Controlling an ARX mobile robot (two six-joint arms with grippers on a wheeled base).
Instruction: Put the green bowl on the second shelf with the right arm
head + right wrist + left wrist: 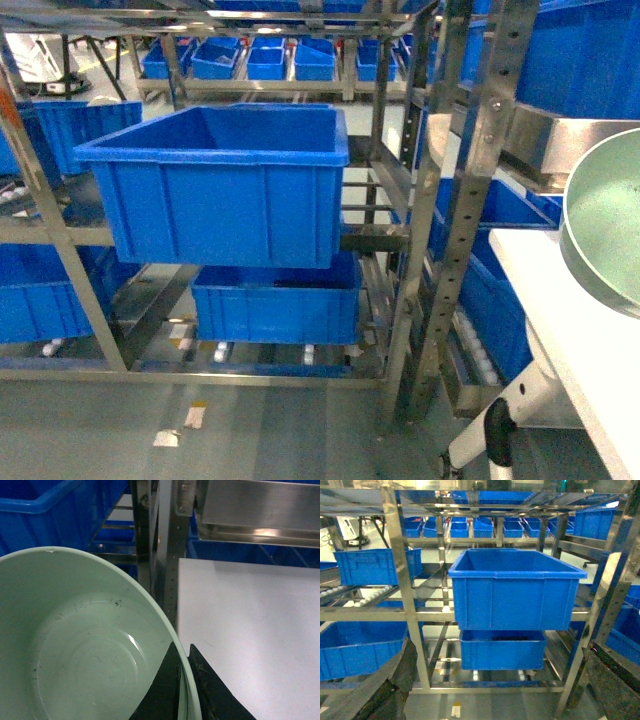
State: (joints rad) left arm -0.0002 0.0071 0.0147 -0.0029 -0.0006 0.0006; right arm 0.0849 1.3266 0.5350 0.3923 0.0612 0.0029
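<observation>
Clearly the right pincer [184, 680] pinches the smooth, pale mint green bowl's [75, 645] thin rim.

large blue crate [516, 587] on second shelf [470, 614] | smaller blue crate [502, 649] beneath

A: Where is the bowl [75, 645]?

B: Its rim sits between the two fingers [162, 690] of the right gripper [184, 680]. One finger is inside the bowl, the other is outside. Most of the bowl lies to the left of the jaws.

A: What is on the other side?

B: A table [250, 630] lies to the right of the jaws and under them.

A: And past the jaws?

B: A rack post [167, 540] stands just beyond them. Farther left, behind the bowl, a big crate [225, 180] sits on the second shelf [375, 238]. A smaller crate [275, 300] sits right under it.
</observation>
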